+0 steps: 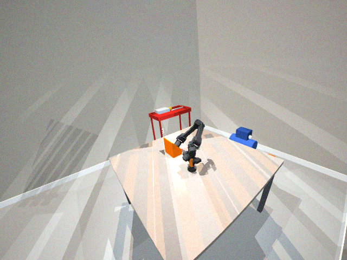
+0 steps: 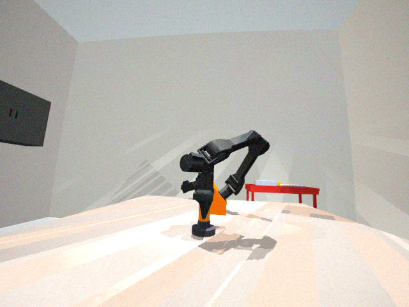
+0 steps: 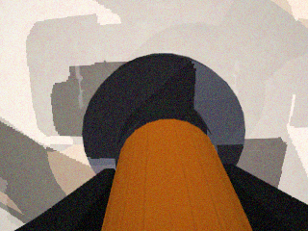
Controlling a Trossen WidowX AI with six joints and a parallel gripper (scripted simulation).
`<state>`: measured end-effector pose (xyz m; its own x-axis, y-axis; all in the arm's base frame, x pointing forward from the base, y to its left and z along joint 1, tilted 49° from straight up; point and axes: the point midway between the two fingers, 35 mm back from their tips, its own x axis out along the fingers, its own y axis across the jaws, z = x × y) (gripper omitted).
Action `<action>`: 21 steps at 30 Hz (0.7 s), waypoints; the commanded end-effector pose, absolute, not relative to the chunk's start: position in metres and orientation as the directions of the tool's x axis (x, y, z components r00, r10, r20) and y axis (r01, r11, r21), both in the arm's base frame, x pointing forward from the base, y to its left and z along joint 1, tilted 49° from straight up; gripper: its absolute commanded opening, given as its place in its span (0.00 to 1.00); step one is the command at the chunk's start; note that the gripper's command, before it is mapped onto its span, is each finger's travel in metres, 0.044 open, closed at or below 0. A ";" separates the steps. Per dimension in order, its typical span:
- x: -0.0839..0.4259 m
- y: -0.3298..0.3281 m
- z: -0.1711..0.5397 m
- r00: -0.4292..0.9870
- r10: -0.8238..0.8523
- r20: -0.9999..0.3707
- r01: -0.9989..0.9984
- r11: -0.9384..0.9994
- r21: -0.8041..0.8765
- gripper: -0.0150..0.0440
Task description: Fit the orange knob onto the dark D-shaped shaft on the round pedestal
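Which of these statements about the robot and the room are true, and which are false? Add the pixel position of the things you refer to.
1. The gripper (image 1: 191,162) (image 2: 203,214) is shut on the orange knob (image 1: 191,162) (image 2: 200,213) (image 3: 170,183). True.
2. The round pedestal (image 1: 191,169) (image 2: 202,230) (image 3: 218,106) is bright yellow. False: it is dark.
3. The red table (image 1: 168,114) (image 2: 282,189) has nothing on top. False: a pale box (image 1: 162,110) (image 2: 265,182) is among the things on it.
4. The knob is above the pedestal's wide base. True.

orange block (image 1: 172,148) (image 2: 218,205) behind pedestal (image 1: 191,169) (image 2: 202,230) | pedestal's near side open
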<state>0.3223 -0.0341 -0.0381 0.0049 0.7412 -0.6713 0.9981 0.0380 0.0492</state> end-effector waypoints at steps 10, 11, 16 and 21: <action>0.322 -0.034 -0.038 0.005 0.741 -0.671 0.998 0.039 0.050 0.74; 0.322 -0.034 -0.038 0.005 0.741 -0.671 0.998 0.039 0.050 0.79; 0.322 -0.034 -0.038 0.005 0.741 -0.671 0.998 0.039 0.050 1.00; 0.322 -0.034 -0.038 0.005 0.741 -0.671 0.998 0.039 0.050 1.00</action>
